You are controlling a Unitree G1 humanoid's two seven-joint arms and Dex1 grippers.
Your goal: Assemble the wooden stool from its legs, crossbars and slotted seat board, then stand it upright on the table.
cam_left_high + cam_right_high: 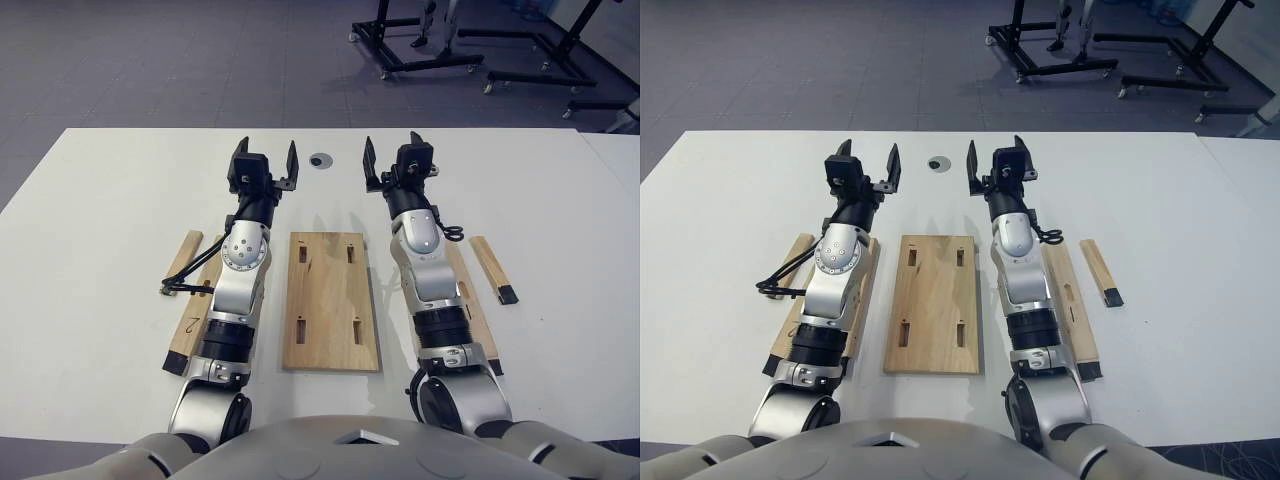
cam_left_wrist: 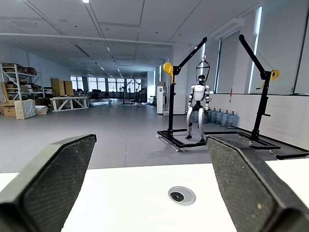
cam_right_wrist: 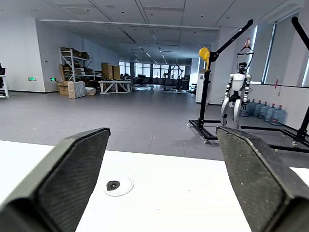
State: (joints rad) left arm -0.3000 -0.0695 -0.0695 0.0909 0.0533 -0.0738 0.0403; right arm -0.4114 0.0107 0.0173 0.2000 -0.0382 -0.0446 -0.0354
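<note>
Slotted seat board (image 1: 330, 300) lies flat on the white table (image 1: 100, 200), midway between the two arms, its long axis running straight away from the robot and its four slots facing up. On its left a long wooden piece (image 1: 190, 335) lies partly under the left forearm, with a shorter bar (image 1: 183, 254) just outside it. On its right another long piece (image 1: 478, 320) lies under the right forearm, with a short dark-tipped bar (image 1: 493, 268) a little farther out. All of them lie roughly parallel to the board. The left gripper (image 1: 266, 155) and the right gripper (image 1: 392, 150) both hover beyond the board's far edge, on either side of a round cable port (image 1: 320, 159), so every part lies behind the fingertips, toward the robot. Each gripper has its fingers spread wide with nothing between them, the dark pads (image 2: 58, 179) (image 3: 251, 169) framing bare tabletop and touching no wood. Neither arm looks nearer the board. Each would probably have to draw back and dip to reach the piece on its own side.
</note>
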